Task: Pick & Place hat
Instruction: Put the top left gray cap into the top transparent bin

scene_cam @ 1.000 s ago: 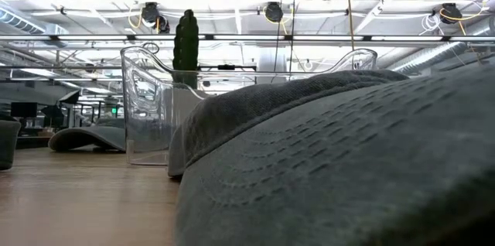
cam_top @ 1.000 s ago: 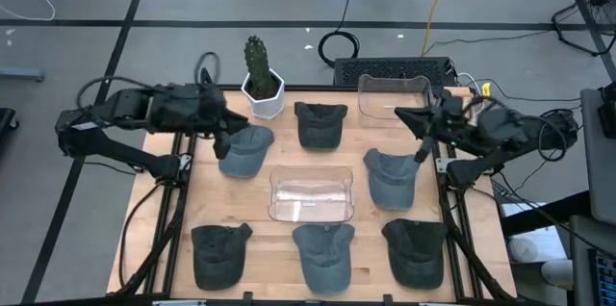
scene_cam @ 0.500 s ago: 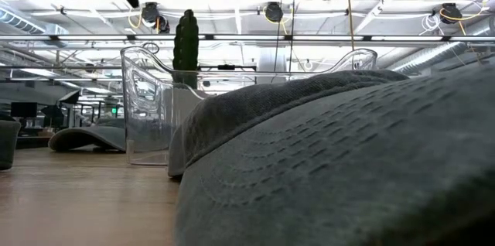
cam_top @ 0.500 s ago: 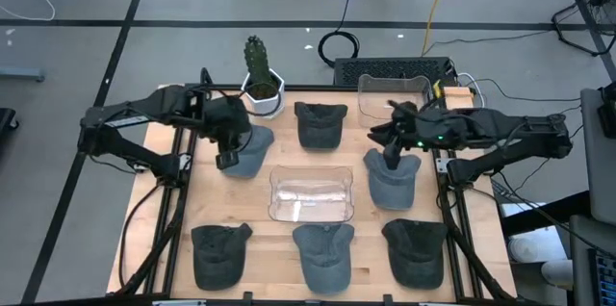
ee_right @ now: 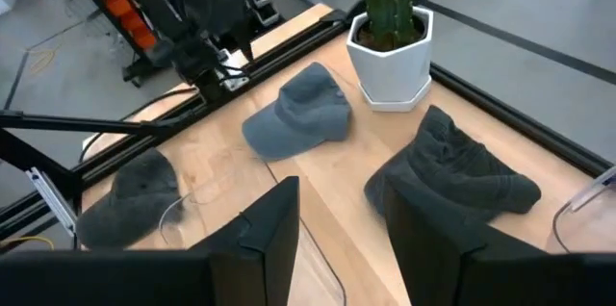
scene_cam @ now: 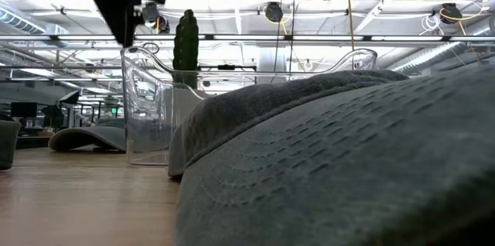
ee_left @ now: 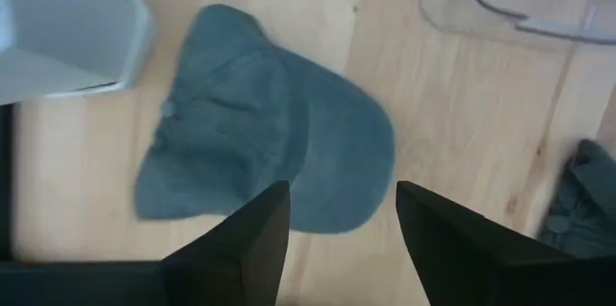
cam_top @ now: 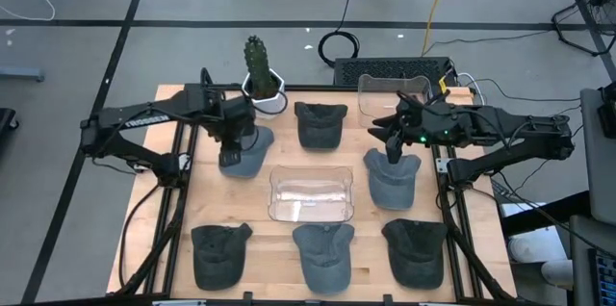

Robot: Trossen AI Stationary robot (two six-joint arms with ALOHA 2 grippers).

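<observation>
Several grey caps lie crown up on the wooden table [cam_top: 173, 219]. My left gripper [cam_top: 229, 159] hangs open, pointing down, over the near left edge of the blue-grey hat [cam_top: 247, 145] beside the cactus pot. In the left wrist view this hat [ee_left: 260, 162] lies below the open left gripper [ee_left: 337, 239], apart from its fingers. My right gripper [cam_top: 393, 150] stands open above the far part of the grey hat [cam_top: 390, 179] at the right. The right wrist view looks past the right gripper [ee_right: 342, 239] across the table. In the low view the left gripper [scene_cam: 124, 6] shows at the top.
A clear bin [cam_top: 310, 195] stands mid-table, and a second clear bin [cam_top: 393, 94] at the far right. A cactus in a white pot [cam_top: 260, 85] stands at the far edge. A dark hat [cam_top: 320, 123] lies between the two grippers, and three more hats lie along the near edge.
My left gripper has gone down and toward the table's near edge, over the blue-grey hat, and has tipped from slanting to pointing down. My right gripper has swung toward the table's left, over the right-hand hat, and has tipped downward. No hat has moved.
</observation>
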